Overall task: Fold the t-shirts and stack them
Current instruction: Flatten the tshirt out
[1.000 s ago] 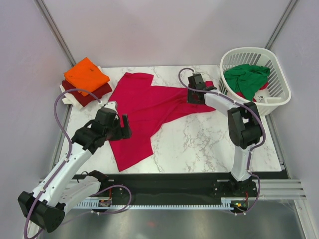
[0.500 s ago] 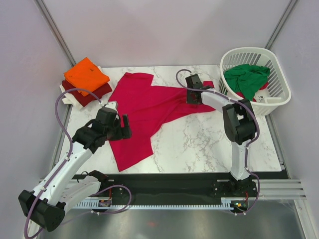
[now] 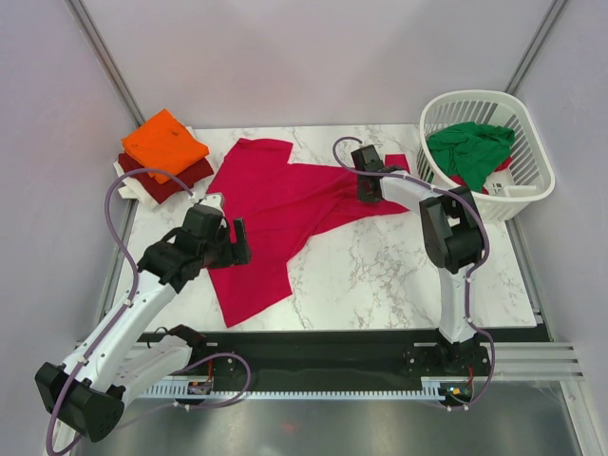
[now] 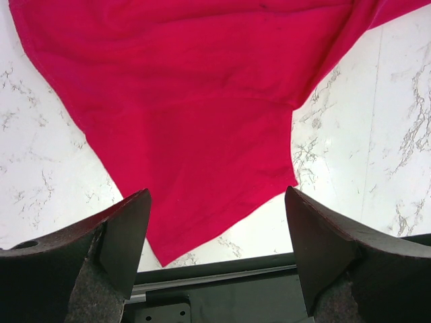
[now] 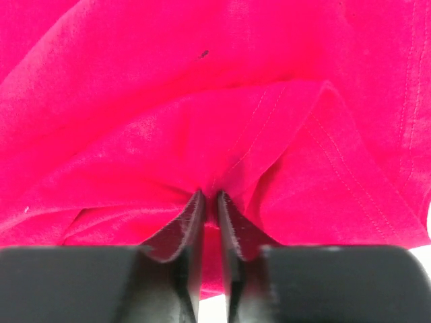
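The crimson-red t-shirt point(image 3: 275, 209) lies spread across the middle and left of the marble desk point(image 3: 380, 266), one corner reaching toward the lower left and its right end drawn out to a rumpled tip. At that right end the right claw point(image 5: 209, 195) is clenched on a raised fold of the shirt, its 2 fingers point(image 5: 188, 229) nearly together with cloth pinched between them. The left claw point(image 3: 241, 243) hangs released and wide above the shirt's lower left part, touching nothing. In the upper left corner sits a stack of 3: an orange tee point(image 3: 164, 142) on top, a dark red tee point(image 3: 185, 179) below, and what looks like a white tee point(image 3: 133, 185) at the bottom. At the upper right, a green tee point(image 3: 467, 147) lies bunched in the white slatted basket point(image 3: 532, 180).
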`<state>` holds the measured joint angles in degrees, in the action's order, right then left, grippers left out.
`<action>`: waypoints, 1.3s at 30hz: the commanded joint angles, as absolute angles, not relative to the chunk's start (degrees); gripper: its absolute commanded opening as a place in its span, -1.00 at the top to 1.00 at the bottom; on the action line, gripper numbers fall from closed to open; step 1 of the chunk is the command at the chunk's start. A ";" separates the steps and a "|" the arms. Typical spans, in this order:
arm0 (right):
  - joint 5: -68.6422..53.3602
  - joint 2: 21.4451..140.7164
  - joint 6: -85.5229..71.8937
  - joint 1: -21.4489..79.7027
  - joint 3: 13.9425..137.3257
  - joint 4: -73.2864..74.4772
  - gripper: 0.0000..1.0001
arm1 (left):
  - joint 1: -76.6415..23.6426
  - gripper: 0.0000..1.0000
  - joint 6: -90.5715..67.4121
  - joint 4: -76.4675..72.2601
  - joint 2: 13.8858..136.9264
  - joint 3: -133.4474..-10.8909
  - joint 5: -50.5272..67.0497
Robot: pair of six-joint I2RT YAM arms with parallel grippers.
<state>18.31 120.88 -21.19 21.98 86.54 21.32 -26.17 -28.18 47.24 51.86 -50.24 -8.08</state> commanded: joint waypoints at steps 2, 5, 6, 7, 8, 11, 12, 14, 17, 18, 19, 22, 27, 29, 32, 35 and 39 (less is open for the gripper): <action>19.34 121.64 -20.92 21.88 87.63 21.01 0.78 | -26.37 -0.75 -28.74 46.49 51.68 -50.19 -9.40; 20.30 120.68 -20.83 21.88 87.45 21.01 0.91 | -26.28 -0.75 -28.74 46.58 51.68 -50.19 -9.40; 20.48 119.89 -20.66 21.88 87.45 21.18 0.90 | -26.28 -0.75 -28.65 46.50 51.59 -50.19 -9.40; 20.65 119.45 -20.65 21.88 87.71 21.36 0.90 | -26.28 -0.75 -28.74 46.49 51.68 -50.19 -9.40; 21.09 118.92 -20.39 21.88 88.06 22.05 0.90 | -26.28 -0.75 -28.74 46.58 51.59 -50.19 -9.40; 21.62 116.02 -20.04 21.88 88.85 23.37 0.90 | -26.28 -0.75 -28.74 46.58 51.68 -50.19 -9.40; 21.62 114.54 -19.95 21.88 89.03 23.55 0.91 | -26.28 -0.75 -28.74 46.50 51.68 -50.19 -9.49; 21.53 113.21 -19.60 21.88 89.64 24.52 0.95 | -26.28 -0.75 -28.74 46.58 51.77 -50.19 -9.40; 21.27 111.19 -19.42 21.88 90.00 25.57 1.00 | -26.37 -0.75 -28.83 46.58 51.50 -50.19 -9.49; 20.92 110.49 -19.42 21.88 90.00 25.84 1.00 | -26.37 -0.75 -28.83 46.58 51.42 -50.19 -9.49; 20.48 109.96 -19.34 21.80 90.00 26.10 1.00 | -26.28 -0.75 -28.83 46.58 51.42 -50.19 -9.58; 19.25 107.85 -19.60 21.88 89.48 27.16 1.00 | -26.28 -0.75 -28.92 46.58 51.59 -50.10 -9.75; 16.35 98.91 -20.92 21.88 83.95 27.68 1.00 | -26.37 -0.75 -28.83 46.58 53.26 -50.10 -9.84; 14.25 94.68 -21.79 21.80 79.40 28.29 1.00 | -26.37 -0.75 -28.92 46.58 54.40 -50.19 -9.67; 11.27 83.79 -24.24 21.88 70.28 29.44 1.00 | -26.37 -0.75 -28.57 46.76 54.67 -50.45 -8.70; 10.11 71.84 -25.57 21.88 60.60 32.15 1.00 | -26.37 -0.75 -28.74 46.84 53.79 -50.62 -8.53; 8.80 57.26 -28.91 21.80 50.99 35.85 1.00 | -26.37 -0.75 -32.76 49.03 52.56 -51.24 -5.72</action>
